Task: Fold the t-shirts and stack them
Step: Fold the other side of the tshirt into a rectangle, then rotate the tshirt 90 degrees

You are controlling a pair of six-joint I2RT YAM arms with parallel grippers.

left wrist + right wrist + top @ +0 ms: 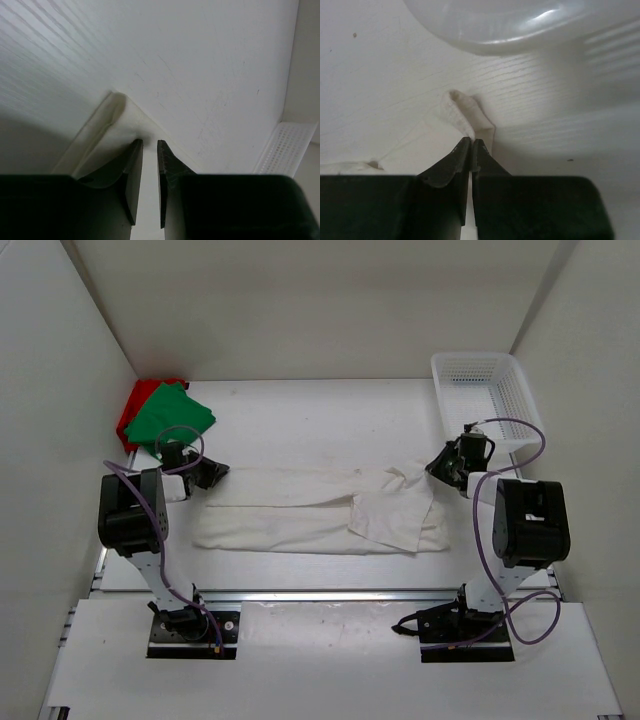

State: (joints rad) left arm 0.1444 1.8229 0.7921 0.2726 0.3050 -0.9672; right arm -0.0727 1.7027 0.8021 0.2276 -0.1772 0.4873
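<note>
The white t-shirt (300, 515) lies folded into a long band across the middle of the table, with a flap (390, 520) turned over near its right end. My left gripper (218, 473) sits at the band's far-left corner. In the left wrist view its jaws (150, 144) stand narrowly apart with white cloth (112, 130) filling the gap. At the band's far-right corner my right gripper (437, 466) has its jaws (471, 141) pressed together on a raised edge of the white cloth (462, 112). The green t-shirt (170, 415) lies on the red t-shirt (133, 405) at the back left.
A white mesh basket (480, 388) stands at the back right, just behind the right gripper; its rim (520, 25) fills the top of the right wrist view. White walls close in the table on the left, right and back.
</note>
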